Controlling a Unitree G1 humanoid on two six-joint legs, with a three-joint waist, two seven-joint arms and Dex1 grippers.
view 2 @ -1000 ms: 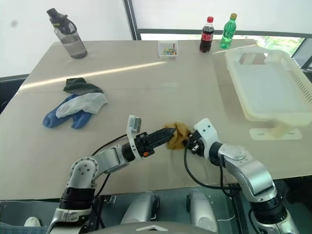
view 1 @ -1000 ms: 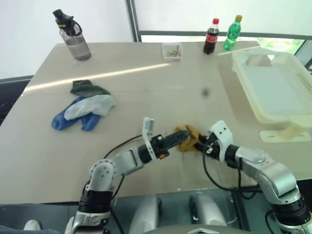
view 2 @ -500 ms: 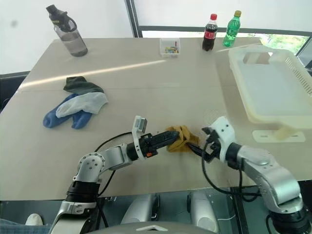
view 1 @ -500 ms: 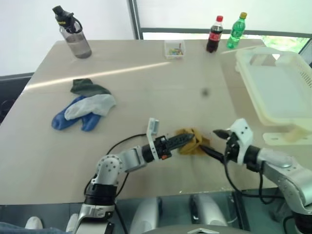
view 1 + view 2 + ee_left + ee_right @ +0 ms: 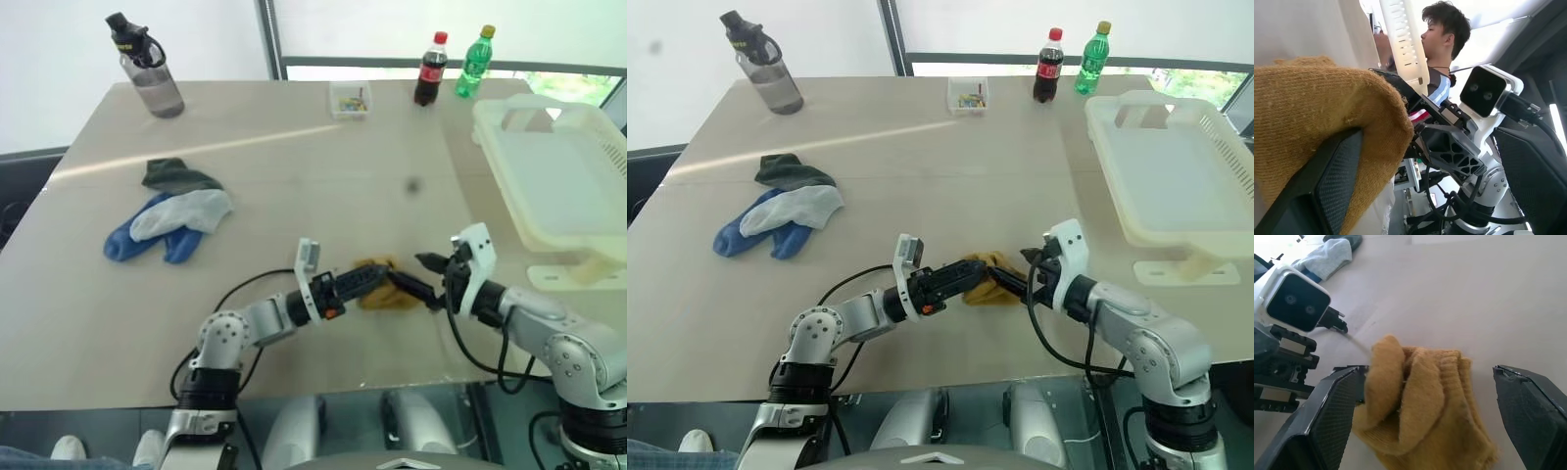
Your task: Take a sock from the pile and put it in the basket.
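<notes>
Since a second ago your right gripper (image 5: 1011, 284) has let go of the mustard sock (image 5: 985, 279) and risen a little, fingers now spread wide; the sock has stayed at lower centre on the table (image 5: 921, 166).

Head views: you see the left gripper (image 5: 377, 279) reaching in from the left, its tips at the sock's left edge. From here you cannot tell whether its fingers are apart. The right gripper's lower finger touches or overlaps the sock's right edge, while the upper one points clear above it. The pile (image 5: 168, 215) of blue, grey and dark green socks lies well apart at middle left. The basket (image 5: 563, 181) sits at the right edge, with no sock in it. Along the top of the frame stand a grey water bottle (image 5: 147, 73), a small clear box (image 5: 349, 100), a cola bottle (image 5: 427, 70) and a green bottle (image 5: 471, 65).

Left wrist view: unlike the head views, it shows the sock draped over one left finger (image 5: 1327, 186), covering much of the frame, with the right gripper's camera housing and a person (image 5: 1442, 34) behind.

Right wrist view: you see both right fingers (image 5: 1322, 426) standing wide to either side of the crumpled sock, neither pressing it, and the left gripper's tip tucked under the sock's fold.
</notes>
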